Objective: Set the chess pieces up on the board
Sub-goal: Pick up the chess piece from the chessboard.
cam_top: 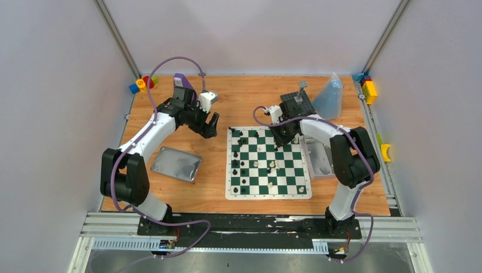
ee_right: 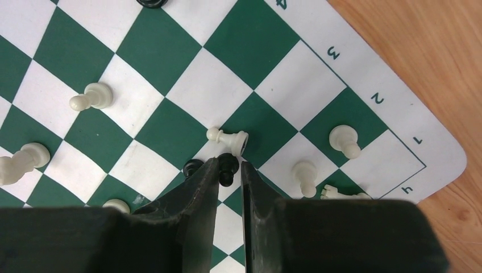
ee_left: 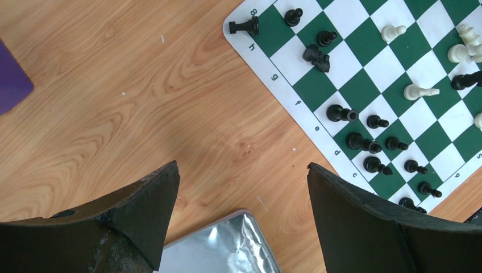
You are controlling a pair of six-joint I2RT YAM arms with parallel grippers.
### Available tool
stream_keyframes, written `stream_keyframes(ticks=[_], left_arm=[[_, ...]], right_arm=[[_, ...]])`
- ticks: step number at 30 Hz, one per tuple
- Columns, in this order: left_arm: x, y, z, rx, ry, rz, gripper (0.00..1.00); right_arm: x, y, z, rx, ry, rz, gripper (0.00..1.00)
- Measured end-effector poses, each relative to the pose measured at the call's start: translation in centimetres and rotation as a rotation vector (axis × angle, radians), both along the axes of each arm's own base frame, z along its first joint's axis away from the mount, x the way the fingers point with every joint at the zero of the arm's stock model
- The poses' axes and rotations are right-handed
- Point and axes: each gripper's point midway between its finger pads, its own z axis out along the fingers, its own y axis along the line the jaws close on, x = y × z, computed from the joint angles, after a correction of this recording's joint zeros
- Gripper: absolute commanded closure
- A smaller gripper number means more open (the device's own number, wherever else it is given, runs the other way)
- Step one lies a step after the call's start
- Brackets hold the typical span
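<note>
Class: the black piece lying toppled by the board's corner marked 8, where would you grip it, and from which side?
The black piece lies flat on the board, so pinch its slim stem from straight above, jaws across its length.

Smooth wood-grain table, crinkled shiny metal tin at 6 o'clock, glossy plastic chess pieces on matt board at 2 o'clock.

I saw a green-and-white checkered board with a white border, black chess pieces, cream chess pieces, a silver tin and an orange wood-grain surface.
</note>
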Motion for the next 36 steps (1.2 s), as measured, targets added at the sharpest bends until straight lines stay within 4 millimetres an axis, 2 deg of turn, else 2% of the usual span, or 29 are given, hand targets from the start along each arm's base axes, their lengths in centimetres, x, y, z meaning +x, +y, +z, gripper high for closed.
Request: stream_keyframes(ticks=[4,10,14,17,21,25,30,33,36], left_arm=[[-0.1,0.0,-0.2,0.001,0.001,0.0,0.09],[-0.2,0.2,-0.5,0.008,0.008,0.0,0.09],[-0.2,0.2,-0.5,0.009,0.007,0.002,0.09],[-0.2,0.2,-0.5,0.01,0.006,0.003,0.09],[-0.1,0.4,-0.2,0.018,-0.007,0.012,0.08],[0.3,1.0,0.6,0.029,-0.04,0.04,0.08],[1.3,2.7,1.5,0.037,-0.074,0.114,0.07],[1.8,4.4,1.5,0.041,-0.073,0.175,0.07],[2.2,5.6,1.7,0.039,-0.077,0.217,0.07]], right_arm=[[0.3,0.1,0.0,0.002,-0.003,0.0,0.82],[0.3,0.1,-0.1,0.0,0.001,0.001,0.94],[0.3,0.0,0.1,-0.011,0.004,-0.002,0.99],[0.7,0.0,0.8,-0.016,-0.004,-0.004,1.0],[1.7,0.6,2.7,-0.003,-0.032,0.001,1.0],[3.0,2.3,5.3,0.03,-0.083,0.024,1.0],[2.8,6.0,7.6,0.077,-0.121,0.105,1.0],[2.3,8.4,8.2,0.093,-0.131,0.157,1.0],[2.1,10.2,7.7,0.094,-0.123,0.193,1.0]])
